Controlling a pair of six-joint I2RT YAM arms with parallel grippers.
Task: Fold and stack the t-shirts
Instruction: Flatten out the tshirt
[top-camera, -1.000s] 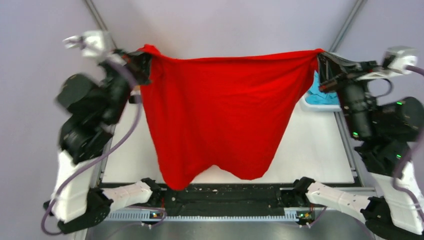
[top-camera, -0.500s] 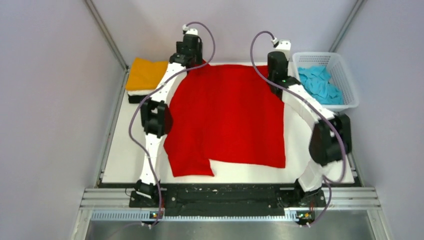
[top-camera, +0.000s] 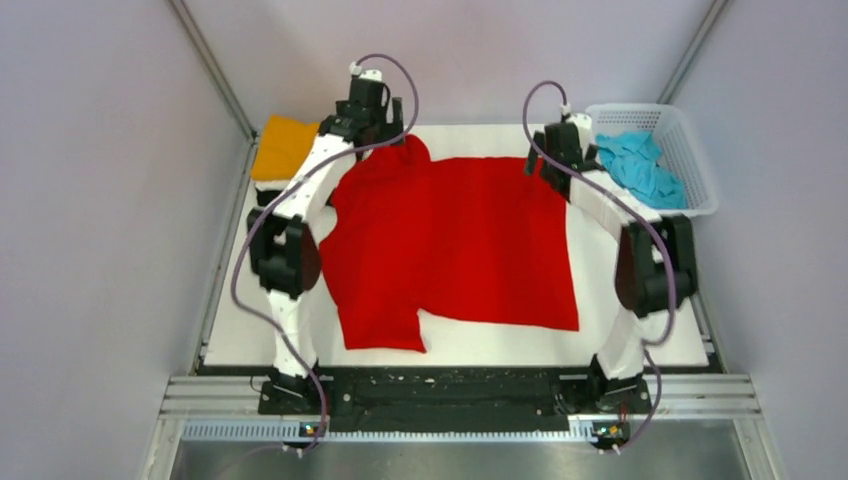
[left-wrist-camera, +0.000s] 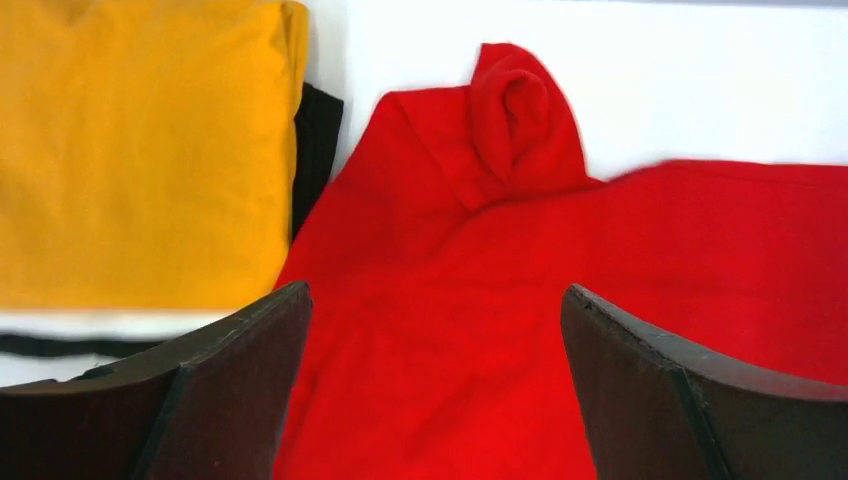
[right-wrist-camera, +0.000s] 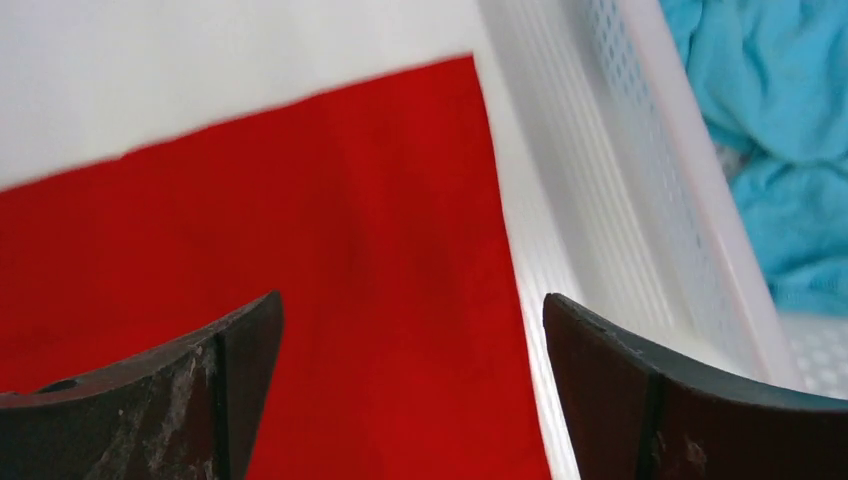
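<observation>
A bright red t-shirt (top-camera: 450, 250) lies spread flat on the white table, one sleeve toward the near left. Its far-left corner (left-wrist-camera: 510, 110) stands up in a small bunch. My left gripper (top-camera: 383, 125) hovers over that far-left edge, open, with only red cloth (left-wrist-camera: 450, 330) below the gap (left-wrist-camera: 433, 300). My right gripper (top-camera: 553, 155) is open above the far-right corner (right-wrist-camera: 300, 250), nothing between its fingers (right-wrist-camera: 412, 300). A folded orange-yellow shirt (top-camera: 283, 147) tops a pile at the far left, with a white layer (left-wrist-camera: 100, 322) and a black one (left-wrist-camera: 318, 150) beneath. A light blue shirt (top-camera: 640, 165) lies crumpled in the basket.
The white lattice basket (top-camera: 700, 195) stands at the far right corner, its wall (right-wrist-camera: 620, 180) close beside my right gripper. Grey walls enclose the table on three sides. Bare white table (top-camera: 640, 300) shows right of the red shirt.
The red shirt, held stretched in the air by both grippers a second ago, now lies on the table. Both grippers have opened and let go of its far corners.
</observation>
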